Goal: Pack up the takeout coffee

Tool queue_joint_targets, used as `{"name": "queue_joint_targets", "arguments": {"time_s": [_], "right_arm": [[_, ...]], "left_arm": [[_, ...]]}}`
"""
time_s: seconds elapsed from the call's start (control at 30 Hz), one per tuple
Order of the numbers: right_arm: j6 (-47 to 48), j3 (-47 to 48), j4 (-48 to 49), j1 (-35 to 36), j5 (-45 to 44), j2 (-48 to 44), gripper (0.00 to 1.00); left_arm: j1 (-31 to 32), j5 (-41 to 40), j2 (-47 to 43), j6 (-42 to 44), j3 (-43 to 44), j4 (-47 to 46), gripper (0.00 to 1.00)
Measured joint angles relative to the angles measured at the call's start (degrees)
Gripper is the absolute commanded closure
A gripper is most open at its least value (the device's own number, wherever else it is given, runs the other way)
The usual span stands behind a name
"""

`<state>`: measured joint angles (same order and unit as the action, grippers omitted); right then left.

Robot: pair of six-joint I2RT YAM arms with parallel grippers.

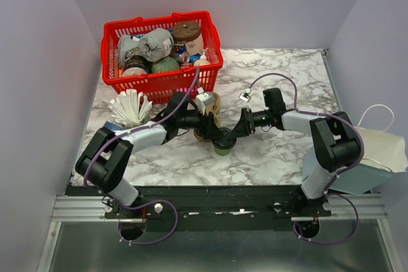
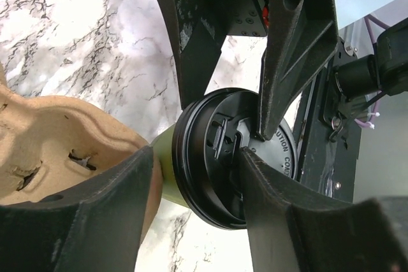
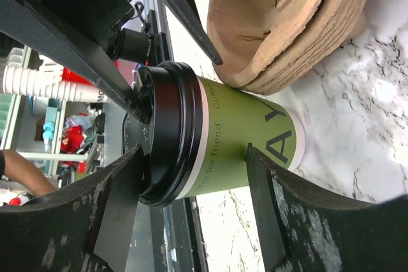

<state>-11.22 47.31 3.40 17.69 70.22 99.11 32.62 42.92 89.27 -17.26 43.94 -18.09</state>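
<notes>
The takeout coffee (image 1: 223, 147), a green paper cup (image 3: 245, 128) with a black lid (image 3: 171, 132), stands on the marble table right beside the brown cardboard carrier (image 1: 205, 122). Both grippers meet at it. My right gripper (image 3: 192, 150) spans it at a slant, one finger against the lid's top and the other against the green wall. My left gripper (image 2: 197, 154) has one finger on the lid (image 2: 213, 157). Its other finger sits by the cup wall (image 2: 167, 171) and the carrier (image 2: 57, 138), a little off the cup.
A red basket (image 1: 159, 82) full of groceries stands at the back left. A grey cup of white stirrers (image 1: 131, 109) is behind the left arm. A white bag (image 1: 382, 148) lies off the table's right edge.
</notes>
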Motion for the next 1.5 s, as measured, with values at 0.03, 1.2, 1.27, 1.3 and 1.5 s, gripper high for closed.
{"name": "queue_joint_targets", "arguments": {"time_s": [0.03, 1.2, 1.27, 1.3, 1.5], "right_arm": [[-0.28, 0.02, 0.17, 0.02, 0.0, 0.0, 0.24], [10.6, 4.48, -21.16, -0.39, -4.57, -4.74, 0.19], [10.91, 4.46, -21.2, -0.5, -4.55, -4.68, 0.21], [11.04, 4.46, -21.22, -0.57, -4.55, -4.61, 0.22], [11.26, 4.46, -21.29, -0.57, -2.86, -3.39, 0.27]], "left_arm": [[-0.04, 0.07, 0.0, 0.02, 0.09, 0.13, 0.31], [-4.7, 3.21, -1.09, -8.57, 3.15, 9.35, 0.14], [-4.7, 3.56, -1.09, -8.74, 2.89, 9.01, 0.14], [-4.7, 3.76, -1.09, -8.83, 2.58, 8.7, 0.14], [-4.7, 4.26, -0.39, -8.92, 1.22, 7.91, 0.18]]}}
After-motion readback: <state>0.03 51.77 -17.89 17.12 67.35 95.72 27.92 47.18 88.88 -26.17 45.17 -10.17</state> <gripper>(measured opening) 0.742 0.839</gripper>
